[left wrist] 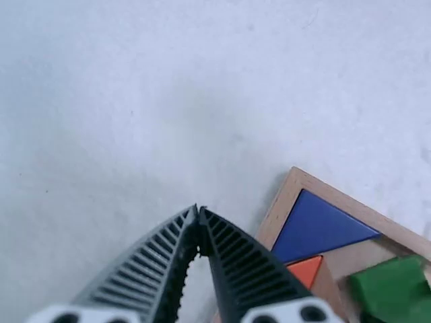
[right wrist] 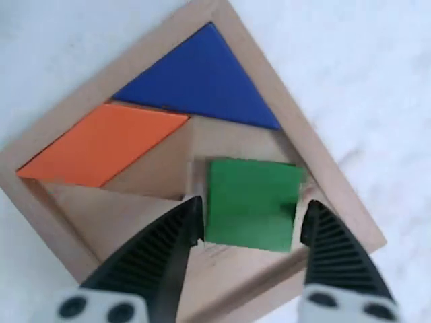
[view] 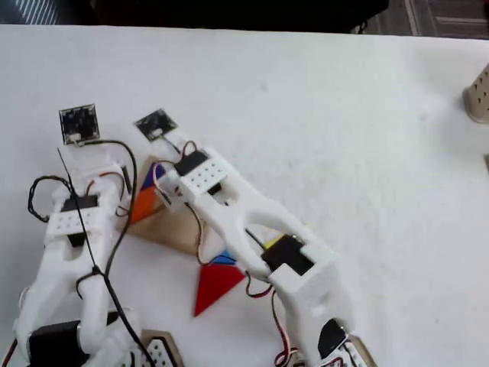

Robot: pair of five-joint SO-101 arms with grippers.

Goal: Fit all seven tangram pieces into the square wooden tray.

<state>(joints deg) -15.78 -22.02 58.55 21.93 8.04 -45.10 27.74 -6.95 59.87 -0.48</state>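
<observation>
Left jaws sit pinched shut on nothing over the white surface point(left wrist: 101, 101), just off the corner of the wooden tray point(left wrist: 286, 202). Right jaws gape wide astride one green square point(right wrist: 250, 205), mid-tray, clamping nothing; it looks light, stiff and slick, so take opposite flat edges. One blue triangle point(right wrist: 202, 77) and one orange parallelogram point(right wrist: 101, 145) lie seated; one red triangle point(view: 216, 287) waits outside, lower centre of the high view.

— What does everything sit on?
— A white table point(view: 367, 138), matte and faintly mottled, under soft, even light.
— And past its far edge?
— A dark strip point(view: 229, 11). Pale bluish slats point(view: 30, 9) show above the far left corner, and a grey surface point(view: 451, 17) above the far right.
— Anything at the right edge?
— A beige block point(view: 478, 95) with rows of holes, cut off there.
</observation>
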